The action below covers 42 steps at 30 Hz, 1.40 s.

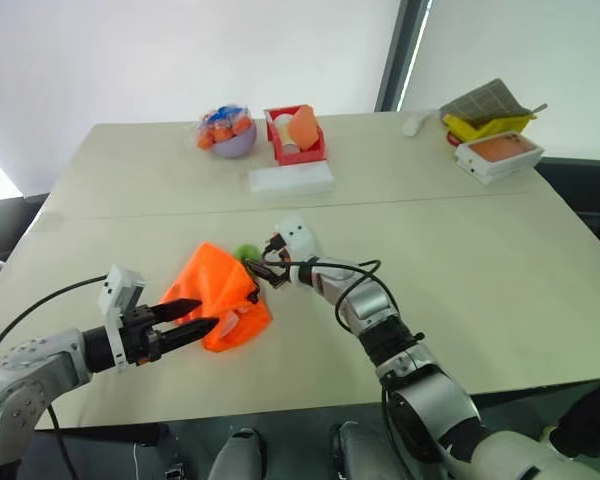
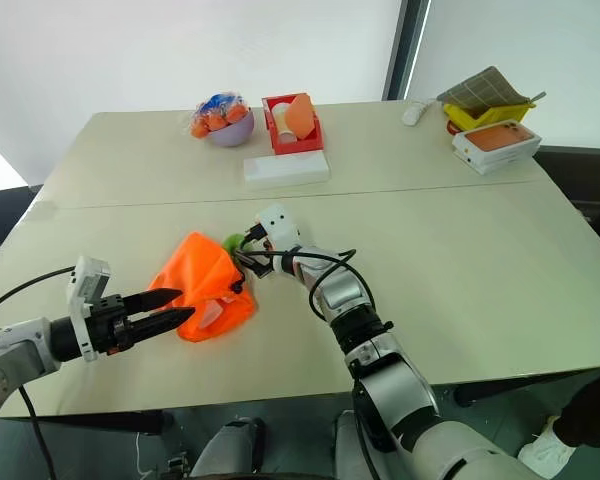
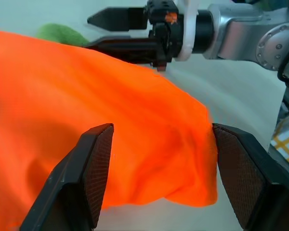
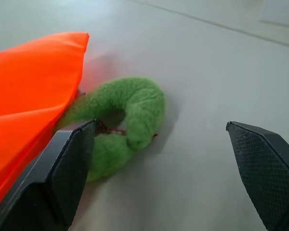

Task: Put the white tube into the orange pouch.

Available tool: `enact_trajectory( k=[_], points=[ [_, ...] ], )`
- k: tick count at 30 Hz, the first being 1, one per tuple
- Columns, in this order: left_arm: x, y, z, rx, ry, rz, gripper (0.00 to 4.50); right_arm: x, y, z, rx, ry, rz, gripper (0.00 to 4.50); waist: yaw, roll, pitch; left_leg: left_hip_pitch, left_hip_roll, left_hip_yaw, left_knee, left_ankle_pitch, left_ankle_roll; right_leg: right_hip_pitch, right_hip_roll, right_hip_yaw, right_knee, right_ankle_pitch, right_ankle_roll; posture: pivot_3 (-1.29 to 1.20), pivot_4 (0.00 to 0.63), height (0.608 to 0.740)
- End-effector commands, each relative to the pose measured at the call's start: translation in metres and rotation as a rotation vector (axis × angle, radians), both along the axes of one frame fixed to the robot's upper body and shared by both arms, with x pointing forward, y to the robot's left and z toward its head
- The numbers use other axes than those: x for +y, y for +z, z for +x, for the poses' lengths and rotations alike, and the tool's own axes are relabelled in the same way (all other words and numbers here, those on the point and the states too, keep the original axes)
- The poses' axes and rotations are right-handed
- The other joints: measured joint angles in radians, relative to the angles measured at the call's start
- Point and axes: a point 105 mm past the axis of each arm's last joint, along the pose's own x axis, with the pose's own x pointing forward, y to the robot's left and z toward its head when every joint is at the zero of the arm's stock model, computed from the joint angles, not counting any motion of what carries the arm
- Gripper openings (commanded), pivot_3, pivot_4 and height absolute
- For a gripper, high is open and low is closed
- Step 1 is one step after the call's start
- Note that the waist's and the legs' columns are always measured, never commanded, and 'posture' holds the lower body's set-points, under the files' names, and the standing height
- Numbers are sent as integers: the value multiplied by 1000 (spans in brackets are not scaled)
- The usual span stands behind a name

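1. Neon-orange soft fabric drawstring pouch lies crumpled on the pale beige table, near the front edge, left of centre.
2. Its long axis runs diagonally, from a peak at the far left down to a bunched end at the near right. A whitish item shows at that near end (could be the white tube; cannot tell).
3. Fuzzy green ring rests on the table just beside the pouch's far edge.
4. Left gripper: the two black fingers are parted, one on each side of the pouch's near fold in the left wrist view. They straddle the cloth loosely and nothing is clamped.
5. Right gripper: jaws spread wide and empty, over the table at the pouch's far-right edge, with the green ring just ahead of one finger.
6. The grippers point toward each other from opposite ends of the pouch.
7. Far side of the table: a flat white box, a red tray and a lavender bowl, all well apart from the pouch.
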Motion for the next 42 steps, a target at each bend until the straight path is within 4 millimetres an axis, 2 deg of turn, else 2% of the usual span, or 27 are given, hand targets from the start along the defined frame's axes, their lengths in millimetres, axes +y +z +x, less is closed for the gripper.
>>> enact_trajectory(
  k=[1, 4, 7, 8, 11, 16, 21, 23, 26, 28, 34, 37, 42],
  points=[
    [7, 8, 3, -59, 42, -4, 3422, 7, 5, 2, -50, 18, -23, 3645, -1, 0, 0, 0, 0, 0, 0, 0, 0, 0, 0, 0, 0, 0, 0, 0, 150, 740],
    [12, 5, 5, -64, 75, -6, 3422, 6, 3, 0, -66, 38, -33, 2146, -2, 0, 0, 1, 0, 0, 0, 0, 0, 0, 0, 0, 1, 0, 0, 0, 150, 740],
    [17, 1, 9, -64, 112, -2, 3422, 1, 7, -1, -103, 42, -30, 444, -2, 0, 0, 1, 0, 0, 0, 0, 0, 0, 0, 0, 1, 0, 0, 0, 150, 740],
    [17, 0, 10, -67, 121, -5, 3422, -1, 8, -1, -113, 38, -25, 41, -2, 0, 0, 1, 0, 0, 0, 0, 0, 0, 0, 0, 1, 0, 0, 0, 150, 740],
    [20, 1, 15, -85, 152, -20, 3422, -11, 14, 1, -137, 4, -6, 41, 0, 0, 0, 1, 0, 0, 0, 0, 0, 1, 0, 0, 1, 0, 0, 0, 150, 740],
    [24, 5, 23, -113, 198, -49, 3422, -41, 22, 0, -168, -74, 41, 41, 0, -1, -1, 1, 0, 0, 0, 0, 0, 1, 0, 0, 1, 0, 0, 0, 150, 740],
    [26, 5, 30, -119, 219, -65, 3422, -85, 35, -15, -193, -136, 102, 41, 1, -4, -2, 1, 0, 0, 0, 0, 0, 2, 0, 0, 1, 0, 1, 0, 150, 740],
    [25, 3, 30, -109, 212, -66, 3422, -89, 38, -22, -210, -117, 84, 41, 2, -4, -3, 1, 0, 0, 0, 0, 0, 2, 0, 0, 1, 0, 1, 0, 150, 740],
    [26, -4, 30, -89, 201, -48, 3422, -80, 39, -30, -206, -63, 71, 41, -4, -5, -3, 2, 0, 0, 0, 0, 0, 2, 0, 0, 1, 0, 1, 0, 150, 740],
    [28, -9, 32, -83, 210, -34, 3422, -63, 41, -33, -190, -11, 88, 41, -4, -5, -3, 3, 0, -1, 0, 0, 0, 2, 1, 0, 2, 0, 0, 0, 150, 740],
    [32, -16, 30, -89, 224, -12, 3422, -24, 49, -24, -179, 7, 98, 2881, 0, -4, -2, 2, 0, -2, 0, 0, 0, 0, 2, 0, 2, 1, -1, 0, 150, 740],
    [34, -15, 26, -94, 223, -10, 3422, -10, 48, -24, -169, 38, 97, 2881, 3, -4, -3, 1, 0, -2, 0, 1, -1, 1, 1, 0, 1, 0, 0, 0, 150, 740],
    [29, -16, 10, -71, 169, -6, 3422, 12, 32, -17, -108, 49, 61, 2881, -1, -4, -2, 1, 0, -1, 0, 1, -1, 0, 1, 0, 1, 0, 0, 0, 150, 740]
  ],
)
